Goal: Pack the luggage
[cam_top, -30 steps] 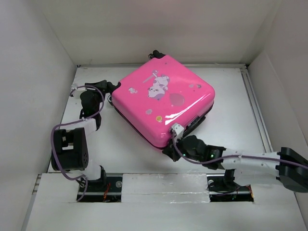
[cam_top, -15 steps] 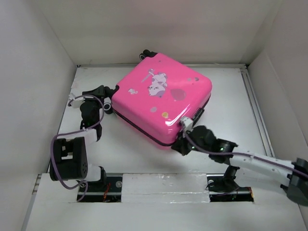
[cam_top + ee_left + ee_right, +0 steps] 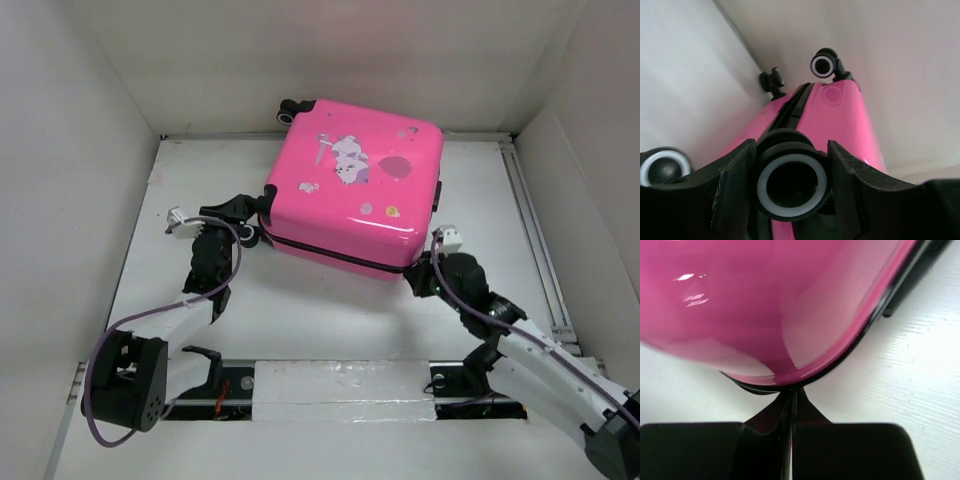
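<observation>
I have the case (image 3: pixel 355 190) lying flat and zipped shut on the worktop (image 3: pixel 300 320), toward the far middle, with its far edge near the back wall (image 3: pixel 350 60). Its glossy pink shell faces up, stickers (image 3: pixel 345 165) showing. The wheeled end points left, and a dark handle (image 3: pixel 438 195) sits on the right side.

My left tool (image 3: pixel 250 235) is at the case's near-left corner. On the left wrist view, a black wheel (image 3: pixel 792 182) with a white ring sits squarely between the two fingers (image 3: pixel 735 190). Both fingers press against its sides, so the tool is clamped on that wheel. Past it I can see two more wheels (image 3: pixel 823 65) at the far corner, and another (image 3: pixel 660 167) at the lower left of that view.

My right tool (image 3: pixel 418 283) is at the near-right corner, its fingers pressed fully together with nothing between them. On the right wrist view, the closed tip (image 3: pixel 791 395) touches the black seam (image 3: pixel 860 335) that runs under the curved pink shell, right at the corner. The right arm (image 3: pixel 540 350) stretches in from the near right, low over the worktop.
</observation>
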Available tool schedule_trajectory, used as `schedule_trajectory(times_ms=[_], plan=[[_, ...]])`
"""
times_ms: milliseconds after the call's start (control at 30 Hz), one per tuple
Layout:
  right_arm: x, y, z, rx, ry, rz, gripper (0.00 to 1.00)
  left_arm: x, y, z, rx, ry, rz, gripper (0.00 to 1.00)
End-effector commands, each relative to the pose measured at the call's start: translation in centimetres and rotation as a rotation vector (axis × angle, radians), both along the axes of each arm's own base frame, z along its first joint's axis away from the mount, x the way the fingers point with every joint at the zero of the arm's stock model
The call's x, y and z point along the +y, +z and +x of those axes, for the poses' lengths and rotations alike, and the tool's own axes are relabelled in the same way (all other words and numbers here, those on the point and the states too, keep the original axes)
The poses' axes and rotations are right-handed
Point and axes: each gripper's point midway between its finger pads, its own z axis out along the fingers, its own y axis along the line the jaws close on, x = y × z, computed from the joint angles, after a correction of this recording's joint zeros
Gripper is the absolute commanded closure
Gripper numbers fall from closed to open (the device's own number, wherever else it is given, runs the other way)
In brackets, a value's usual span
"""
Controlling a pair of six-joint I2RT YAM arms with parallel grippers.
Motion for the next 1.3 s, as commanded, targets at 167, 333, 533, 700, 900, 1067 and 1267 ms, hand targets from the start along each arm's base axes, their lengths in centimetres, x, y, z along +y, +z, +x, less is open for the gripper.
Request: schedule_trajectory(times_ms=[167, 333, 533, 700, 900, 1067, 1267], plan=[[8.1, 8.8, -1.6, -0.364, 0.082, 0.047, 1.00, -9.7, -0.9, -4.3, -0.008, -0.459, -0.016, 1.00], [12.3, 12.1, 0.7, -0.335, 0.263, 0.061, 1.00, -10.5, 0.2, -4.5, -0.043, -0.479, -0.036, 1.00], [8.3, 16.0, 5.4, -0.351, 0.221, 0.245, 1.00, -10.8, 2.0, -5.6, -0.076, -0.500, -0.022, 1.00], [7.8, 18.7, 3.0, -0.415, 0.367, 0.300, 1.00, -10.6, 3.5, -6.6, -0.117, -0.513, -0.014, 1.00], [12.6, 7.1, -4.7, -0.114, 0.594, 0.155, 1.00, -9.7, 2.9, -5.9, -0.076, -0.455, 0.062, 1.00], [10.4, 8.1, -3.4, -0.200, 0.440, 0.124, 1.00, -9.4, 3.0, -5.0, -0.073, -0.419, 0.060, 1.00], [10.5, 12.8, -0.4, -0.307, 0.423, 0.147, 1.00, -12.9, 2.9, -6.0, -0.082, -0.550, 0.032, 1.00]])
